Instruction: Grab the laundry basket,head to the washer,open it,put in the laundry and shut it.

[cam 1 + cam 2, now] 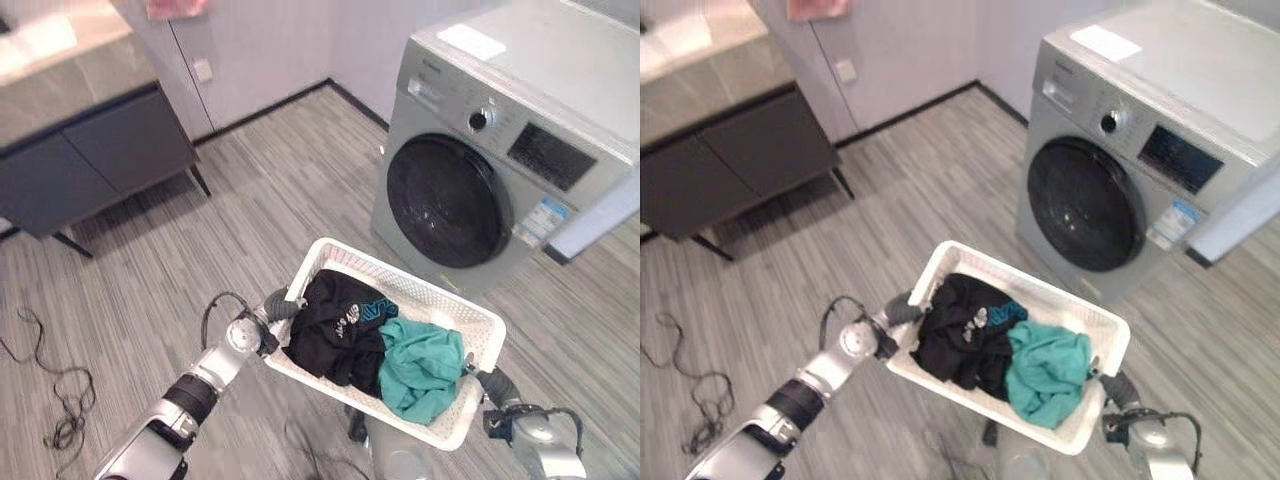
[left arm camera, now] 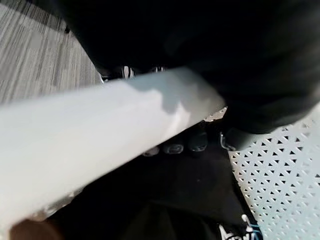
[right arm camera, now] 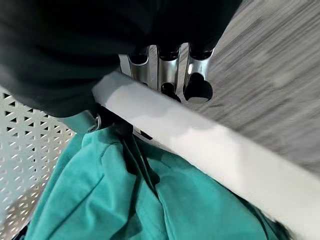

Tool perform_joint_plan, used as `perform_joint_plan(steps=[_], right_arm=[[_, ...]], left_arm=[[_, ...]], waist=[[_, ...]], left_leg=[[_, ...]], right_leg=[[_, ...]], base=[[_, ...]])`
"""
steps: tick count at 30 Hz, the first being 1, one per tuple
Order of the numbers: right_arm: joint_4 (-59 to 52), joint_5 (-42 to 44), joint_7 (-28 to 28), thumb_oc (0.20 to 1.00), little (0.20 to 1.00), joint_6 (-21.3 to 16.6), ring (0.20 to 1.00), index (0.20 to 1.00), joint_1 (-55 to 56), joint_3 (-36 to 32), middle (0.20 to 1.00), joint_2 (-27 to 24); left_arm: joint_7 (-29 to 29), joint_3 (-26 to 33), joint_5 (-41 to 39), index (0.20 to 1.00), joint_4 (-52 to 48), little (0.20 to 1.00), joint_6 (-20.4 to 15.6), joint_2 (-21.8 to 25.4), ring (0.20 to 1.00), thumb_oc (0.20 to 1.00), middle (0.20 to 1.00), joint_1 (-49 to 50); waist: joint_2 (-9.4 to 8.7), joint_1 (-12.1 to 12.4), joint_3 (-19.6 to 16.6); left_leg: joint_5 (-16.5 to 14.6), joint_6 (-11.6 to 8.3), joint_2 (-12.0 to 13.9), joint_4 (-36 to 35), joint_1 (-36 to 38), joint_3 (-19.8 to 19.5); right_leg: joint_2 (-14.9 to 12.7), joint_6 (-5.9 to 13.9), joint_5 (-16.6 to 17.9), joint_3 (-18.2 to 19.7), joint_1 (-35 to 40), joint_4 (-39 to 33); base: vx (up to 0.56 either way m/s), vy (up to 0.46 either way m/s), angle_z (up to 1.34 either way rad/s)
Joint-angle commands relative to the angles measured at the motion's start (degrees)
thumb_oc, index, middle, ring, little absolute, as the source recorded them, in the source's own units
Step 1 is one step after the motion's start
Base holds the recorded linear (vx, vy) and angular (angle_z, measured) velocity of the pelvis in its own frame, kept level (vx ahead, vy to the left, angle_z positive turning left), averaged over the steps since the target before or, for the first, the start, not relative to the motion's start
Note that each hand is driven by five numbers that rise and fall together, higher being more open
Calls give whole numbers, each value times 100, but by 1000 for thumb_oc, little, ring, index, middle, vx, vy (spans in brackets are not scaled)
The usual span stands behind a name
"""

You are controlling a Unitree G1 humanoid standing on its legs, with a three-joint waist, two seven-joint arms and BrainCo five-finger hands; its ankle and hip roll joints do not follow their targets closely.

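The white laundry basket [image 1: 400, 282] hangs off the floor between my two hands. It holds a black garment [image 1: 335, 325] and a teal garment [image 1: 420, 365]. My left hand [image 1: 282, 307] grips its left rim [image 2: 100, 125], dark fingertips [image 2: 173, 148] curled under the edge. On the opposite rim [image 3: 200, 145] sits my right hand [image 1: 491, 383], whose fingers [image 3: 167, 70] hook over the edge beside the teal cloth [image 3: 150, 195]. The grey washer [image 1: 560, 90] stands just beyond the basket at the upper right, its round dark door [image 1: 445, 200] closed.
A dark low cabinet [image 1: 90, 160] on thin legs stands at the back left against the wall. Striped grey flooring [image 1: 270, 200] lies open between the cabinet and the washer. A white sheet [image 1: 470, 40] rests on the washer's top.
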Motion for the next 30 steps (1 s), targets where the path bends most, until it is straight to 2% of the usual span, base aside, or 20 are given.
perform_joint_plan(steps=[1,2,3,4,5,6,7,8,9,11,12,14,15,18,20,24,26,27,29,30], right_arm=[[-83,541,-336,200,200,-474,200,200,18,-594,200,-404],[-83,541,-336,200,200,-474,200,200,18,-593,200,-405],[-180,492,-395,200,200,-455,200,200,-19,-562,200,-450],[-180,492,-395,200,200,-455,200,200,-19,-562,200,-450],[-218,443,-422,200,200,-424,200,200,0,-585,200,-514],[-306,416,-430,200,200,-424,200,200,63,-661,200,-543],[-317,414,-431,200,200,-418,200,200,72,-666,200,-543],[-728,282,-423,200,200,-444,200,200,300,-894,200,-592],[-742,278,-424,200,200,-436,200,200,312,-899,200,-591],[-1024,98,-376,200,200,-453,200,200,475,-999,200,-618],[-1213,29,-316,200,200,-505,200,200,578,-1014,200,-590],[-1225,26,-316,200,200,-499,200,200,588,-1017,200,-586],[-1345,-34,-234,200,200,-537,200,200,655,-963,200,-502],[-1492,-123,-76,200,200,-560,200,200,652,-748,200,-346],[-1508,-133,-41,200,200,-569,200,200,653,-704,200,-321],[-1570,-77,21,200,200,-559,200,200,695,-630,200,-255],[-1692,-83,91,200,200,-525,200,200,732,-668,200,-198],[-1701,-84,92,200,200,-518,200,200,739,-668,200,-197],[-1757,-54,144,200,200,-515,200,200,556,-695,200,-261],[-1756,-53,143,200,200,-514,200,200,551,-688,200,-263]], left_arm=[[197,601,-211,200,-166,200,-425,331,200,200,200,-174],[196,602,-211,200,-167,200,-425,330,200,200,200,-173],[281,723,-263,200,-228,200,-399,448,200,200,200,-117],[280,723,-263,200,-229,200,-399,448,200,200,200,-117],[325,816,-282,200,-242,200,-385,517,200,200,200,-79],[332,895,-299,200,-296,200,-385,548,200,200,200,-65],[330,895,-298,200,-302,200,-381,547,200,200,200,-61],[363,1117,-349,200,-419,200,-416,664,200,200,200,-56],[362,1118,-349,200,-422,200,-415,662,200,200,200,-51],[440,1328,-360,200,-496,200,-451,797,200,200,200,48],[544,1508,-332,200,-447,200,-485,870,200,200,200,194],[544,1508,-331,200,-449,200,-486,871,200,200,200,198],[619,1643,-349,200,-346,200,-526,894,200,200,200,339],[731,1909,-405,200,-295,200,-598,999,200,200,200,660],[726,1935,-402,200,-309,200,-602,1004,200,200,200,717],[747,1911,-344,200,-202,200,-630,969,200,200,200,769],[765,1899,-253,200,-218,200,-687,1029,200,200,200,808],[764,1901,-253,200,-220,200,-688,1030,200,200,200,813],[778,2126,-362,200,-433,200,-737,1211,200,200,200,950],[775,2137,-362,200,-442,200,-735,1214,200,200,200,960]], waist=[[-294,-44,-527],[-284,-48,-533],[-398,72,-421],[-398,71,-425],[-504,168,-371],[-533,193,-332],[-516,217,-322],[-603,270,-275],[-622,297,-271],[-600,397,-264],[-558,521,-259],[-574,520,-263],[-479,584,-233],[-343,671,-174],[-309,682,-180],[-253,678,-179],[-187,587,-308],[-195,604,-309],[-166,651,-429],[-173,675,-435]], left_leg=[[1263,-394,843,2453,-1098,961],[1253,-396,852,2472,-1116,955],[1699,-355,890,3441,-1541,891],[1699,-355,890,3442,-1546,890],[1671,-226,1162,3819,-1922,1101],[1594,-200,1468,3703,-2091,1225],[1573,-203,1494,3721,-2077,1240],[1431,-97,1946,2293,-2206,1561],[1449,-94,1925,2236,-2148,1607],[1583,-101,1829,939,-2111,1460],[1675,-145,1565,-68,-2114,791],[1744,-139,1542,-158,-2078,806],[1877,-211,1384,-713,-2083,17],[2017,-315,1125,-1085,-2335,-1092],[2059,-313,1125,-1129,-2345,-1128],[1954,-290,1129,-836,-2406,-738],[1567,-174,927,-525,-2236,-485],[1552,-166,921,-513,-2229,-461],[1343,15,826,-485,-2059,-73],[1334,23,824,-484,-2054,-37]], right_leg=[[299,683,-447,545,531,-458],[307,681,-446,539,523,-458],[422,485,-561,854,771,-534],[422,485,-561,852,767,-534],[450,408,-681,1001,1036,-634],[420,439,-731,1034,1136,-643],[441,437,-732,1053,1144,-641],[355,580,-825,1297,1325,-640],[336,585,-825,1326,1335,-639],[350,636,-920,1609,1433,-612],[401,674,-1009,1921,1558,-649],[384,674,-996,1921,1553,-654],[489,652,-1106,2296,1646,-599],[752,577,-1374,3152,1714,-322],[796,579,-1436,3305,1721,-253],[711,630,-1621,3505,1808,-79],[333,821,-1650,3782,1868,-3],[322,827,-1655,3803,1871,-3],[28,1070,-1543,4020,1683,58],[19,1079,-1544,4053,1671,59]], base=[[175,-185,21],[235,-237,-41],[142,-135,-79],[319,-247,-118],[264,-136,-94],[266,-133,-94],[299,41,-67],[216,66,-89],[279,115,-93],[211,160,-103],[223,161,-104],[158,88,-105],[225,92,-92],[259,142,-111],[160,138,-166],[157,227,-70],[212,418,-41],[161,358,-23],[93,304,-47],[42,264,-74]])
